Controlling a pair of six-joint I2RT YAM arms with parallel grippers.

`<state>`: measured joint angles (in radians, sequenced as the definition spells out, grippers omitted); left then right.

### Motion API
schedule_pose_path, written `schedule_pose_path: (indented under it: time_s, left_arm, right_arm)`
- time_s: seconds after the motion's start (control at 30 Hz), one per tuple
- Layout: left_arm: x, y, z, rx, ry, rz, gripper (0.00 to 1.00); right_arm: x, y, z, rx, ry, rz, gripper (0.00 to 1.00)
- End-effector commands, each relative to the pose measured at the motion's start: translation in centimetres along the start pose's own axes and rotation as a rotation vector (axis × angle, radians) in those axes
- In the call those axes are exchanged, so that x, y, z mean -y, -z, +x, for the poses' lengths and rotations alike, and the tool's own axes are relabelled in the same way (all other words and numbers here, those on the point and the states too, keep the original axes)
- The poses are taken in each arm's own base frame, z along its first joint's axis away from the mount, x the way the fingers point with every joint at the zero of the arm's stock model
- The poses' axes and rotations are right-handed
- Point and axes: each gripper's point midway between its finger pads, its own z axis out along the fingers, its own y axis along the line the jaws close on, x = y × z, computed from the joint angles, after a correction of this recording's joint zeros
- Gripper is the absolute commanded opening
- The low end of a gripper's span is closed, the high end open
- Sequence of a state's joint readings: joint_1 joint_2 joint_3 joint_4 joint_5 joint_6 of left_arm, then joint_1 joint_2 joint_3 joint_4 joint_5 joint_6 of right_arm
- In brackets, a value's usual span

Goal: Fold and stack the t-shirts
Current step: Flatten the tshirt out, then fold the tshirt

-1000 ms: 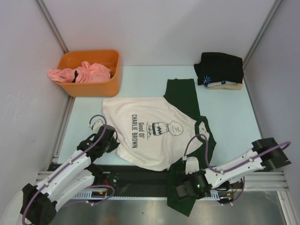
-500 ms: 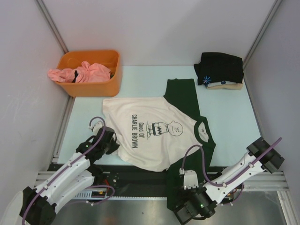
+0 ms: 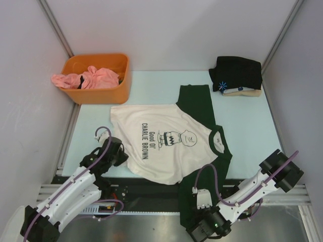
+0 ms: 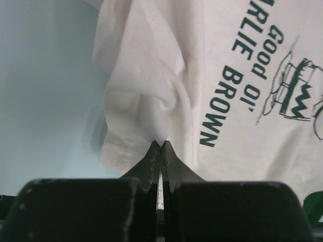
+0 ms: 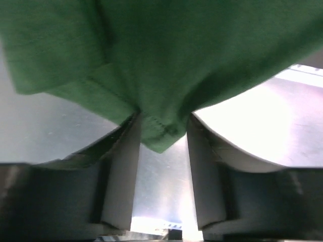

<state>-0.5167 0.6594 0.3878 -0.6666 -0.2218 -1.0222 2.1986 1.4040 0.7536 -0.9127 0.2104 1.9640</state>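
Note:
The cream t-shirt (image 3: 161, 136) with dark green sleeves and chest print lies spread flat on the table. My left gripper (image 3: 121, 154) is at its near-left hem and shut on a fold of the cream cloth (image 4: 160, 143). One green sleeve (image 3: 191, 201) hangs over the table's near edge. My right gripper (image 3: 198, 233) is low at that sleeve's end. Its jaws stand apart, with the sleeve's corner (image 5: 162, 136) between the fingertips (image 5: 126, 151) and touching both. A folded black t-shirt (image 3: 237, 73) with a blue mark lies on a beige one (image 3: 248, 93) at the back right.
An orange bin (image 3: 101, 56) at the back left holds crumpled pink shirts (image 3: 96, 78). White walls close in both sides. A metal rail (image 3: 151, 189) and a metal plate (image 3: 282, 227) run below the table's near edge, under the right gripper.
My right gripper has dropped back past the table's near edge to the end of the hanging green sleeve, and its jaws have narrowed. The left gripper has kept its hold.

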Motion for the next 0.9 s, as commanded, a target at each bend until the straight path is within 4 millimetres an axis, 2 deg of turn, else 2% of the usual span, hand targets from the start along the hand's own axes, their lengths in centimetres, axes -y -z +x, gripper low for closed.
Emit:
schedule_pose_path:
  time_s: [0.0, 0.03, 0.07, 0.1, 0.2, 0.23, 0.3, 0.33, 0.37, 0.43, 0.5, 0.53, 0.57, 0.6, 0.63, 0.67, 0.7, 0.73, 0.77, 0.8, 0.83, 0.87]
  left_arm:
    - [0.9, 0.9, -0.7, 0.031, 0.038, 0.060, 0.00]
    - [1.2, 1.2, -0.9, 0.039, 0.048, 0.074, 0.00]
    - [1.8, 1.9, -1.5, 0.053, 0.061, 0.096, 0.00]
    - [1.4, 2.3, -1.4, 0.043, 0.068, 0.069, 0.00]
    - [1.0, 3.9, -2.4, 0.053, 0.062, 0.018, 0.00]
    - [0.8, 4.2, -2.6, 0.059, 0.060, 0.005, 0.00]
    - [1.0, 5.1, -2.4, 0.045, 0.067, 0.026, 0.00]
    - [0.9, 5.2, -2.3, 0.037, 0.070, 0.028, 0.00]
    - [0.8, 5.6, -2.0, 0.029, 0.072, 0.036, 0.00]
    - [0.6, 5.8, -1.8, 0.024, 0.066, 0.043, 0.00]
    - [0.9, 5.8, -1.6, 0.008, 0.049, 0.053, 0.00]
    - [0.9, 5.7, -1.7, 0.007, 0.041, 0.048, 0.00]
    - [1.5, 5.8, -2.0, 0.013, 0.039, 0.066, 0.00]
    - [1.6, 5.4, -2.1, 0.000, 0.009, 0.048, 0.00]
    - [1.9, 5.4, -2.4, 0.004, -0.002, 0.047, 0.00]
    - [2.4, 5.5, -3.4, 0.021, 0.001, 0.049, 0.00]
    - [2.5, 5.4, -3.8, 0.021, -0.033, 0.045, 0.00]
    - [2.6, 5.0, -4.1, 0.009, -0.048, 0.025, 0.00]
    - [3.0, 4.9, -5.5, 0.038, -0.034, 0.029, 0.00]
    - [3.1, 4.8, -5.8, 0.028, -0.065, 0.034, 0.00]
    - [2.9, 4.1, -6.1, 0.012, -0.076, 0.008, 0.00]
    - [3.0, 3.8, -7.4, 0.039, -0.066, 0.006, 0.00]
  right_arm:
    - [-1.7, -1.6, -1.4, 0.067, -0.094, -0.078, 0.36]
    - [-1.9, -1.6, -2.1, 0.080, -0.108, -0.079, 0.17]
    - [-1.7, -1.1, -2.7, 0.095, -0.117, -0.080, 0.09]
    - [-2.0, -0.8, -3.6, 0.128, -0.131, -0.096, 0.00]
    - [-1.0, 1.3, -7.0, 0.221, -0.187, -0.092, 0.00]
    - [0.6, 1.8, -8.6, 0.269, -0.212, -0.046, 0.00]
    - [1.0, 3.6, -11.2, 0.327, -0.260, -0.091, 0.00]
    - [2.1, 4.1, -12.3, 0.354, -0.245, -0.069, 0.00]
    - [2.4, 4.9, -14.3, 0.384, -0.299, -0.093, 0.00]
    - [3.0, 6.0, -16.3, 0.420, -0.275, -0.105, 0.00]
    - [3.8, 7.3, -19.7, 0.479, -0.344, -0.113, 0.00]
    - [3.5, 8.1, -20.9, 0.496, -0.346, -0.133, 0.00]
    - [4.7, 8.4, -23.1, 0.529, -0.340, -0.081, 0.00]
    - [4.4, 8.9, -24.5, 0.547, -0.344, -0.103, 0.00]
    - [4.4, 9.6, -25.9, 0.558, -0.346, -0.109, 0.00]
    - [5.0, 9.7, -26.8, 0.554, -0.268, -0.081, 0.00]
    - [6.5, 9.8, -28.8, 0.571, -0.330, -0.042, 0.00]
    - [6.5, 10.2, -30.6, 0.598, -0.360, -0.059, 0.00]
    - [6.5, 10.5, -31.4, 0.583, -0.346, -0.076, 0.00]
    - [8.1, 10.8, -33.7, 0.618, -0.362, -0.046, 0.00]
    - [8.6, 10.5, -34.6, 0.608, -0.356, -0.024, 0.00]
    - [8.5, 11.0, -35.7, 0.607, -0.350, -0.045, 0.00]
